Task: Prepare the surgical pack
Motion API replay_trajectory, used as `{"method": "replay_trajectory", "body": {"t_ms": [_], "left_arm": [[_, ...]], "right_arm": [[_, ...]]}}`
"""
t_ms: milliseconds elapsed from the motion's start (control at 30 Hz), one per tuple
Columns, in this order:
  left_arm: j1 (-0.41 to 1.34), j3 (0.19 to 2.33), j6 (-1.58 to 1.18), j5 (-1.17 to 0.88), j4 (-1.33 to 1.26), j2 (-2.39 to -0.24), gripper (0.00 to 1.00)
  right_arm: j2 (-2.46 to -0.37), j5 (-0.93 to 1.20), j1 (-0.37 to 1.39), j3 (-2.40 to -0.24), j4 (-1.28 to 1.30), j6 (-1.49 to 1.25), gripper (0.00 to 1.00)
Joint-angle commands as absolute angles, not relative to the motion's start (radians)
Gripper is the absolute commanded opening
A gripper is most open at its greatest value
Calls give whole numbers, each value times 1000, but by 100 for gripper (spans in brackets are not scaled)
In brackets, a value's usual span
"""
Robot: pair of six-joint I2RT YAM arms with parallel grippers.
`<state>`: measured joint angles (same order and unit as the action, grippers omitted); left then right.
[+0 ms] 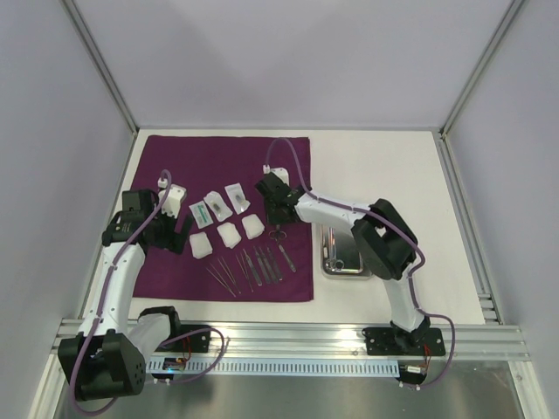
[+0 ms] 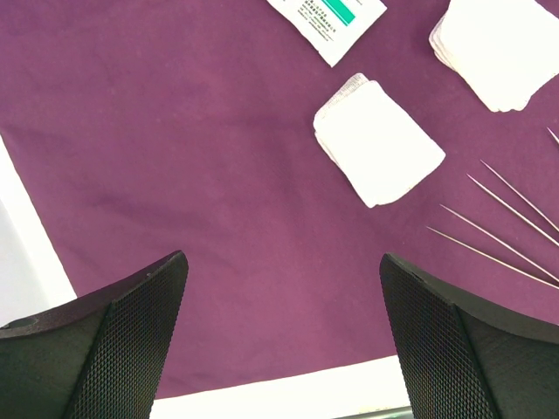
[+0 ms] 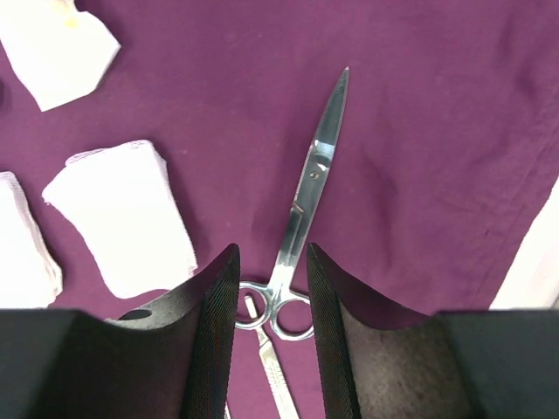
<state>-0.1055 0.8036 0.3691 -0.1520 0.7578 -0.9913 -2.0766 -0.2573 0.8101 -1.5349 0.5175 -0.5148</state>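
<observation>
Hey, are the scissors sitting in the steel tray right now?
No, the scissors lie on the purple cloth, with the right claw straddling their handles.

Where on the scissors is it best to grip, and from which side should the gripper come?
Grip the scissors at the narrow shank next to the finger rings, coming straight down from above. They lie flat and closed on the cloth, so probably only the thin sides offer a hold. The right gripper straddles that spot.

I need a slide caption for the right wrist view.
Right gripper straddles steel scissors on the purple cloth, beside white gauze squares.
</observation>
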Motion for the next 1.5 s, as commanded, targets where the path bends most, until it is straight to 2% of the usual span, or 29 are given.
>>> {"method": "replay_trajectory", "body": {"t_ms": [0, 233, 367, 633, 1033, 1467], "left_arm": [[-110, 801, 373, -158, 738, -985, 100], [-109, 802, 374, -160, 741, -977, 100], [-110, 799, 376, -160, 739, -977, 100], [-110, 801, 374, -161, 741, -979, 100], [-110, 811, 373, -158, 750, -969, 100], [-110, 818, 379, -153, 755, -969, 100]], "right_arm": [[-2109, -290, 816, -1578, 526, -512, 39], [-2164, -288, 828, -1578, 541, -526, 38], [-2171, -278, 831, -1556, 538, -535, 33], [-2142, -256, 831, -1520, 509, -543, 0], [-1968, -170, 828, -1419, 396, -532, 0], [-1887, -160, 815, -1353, 374, -517, 0]]}}
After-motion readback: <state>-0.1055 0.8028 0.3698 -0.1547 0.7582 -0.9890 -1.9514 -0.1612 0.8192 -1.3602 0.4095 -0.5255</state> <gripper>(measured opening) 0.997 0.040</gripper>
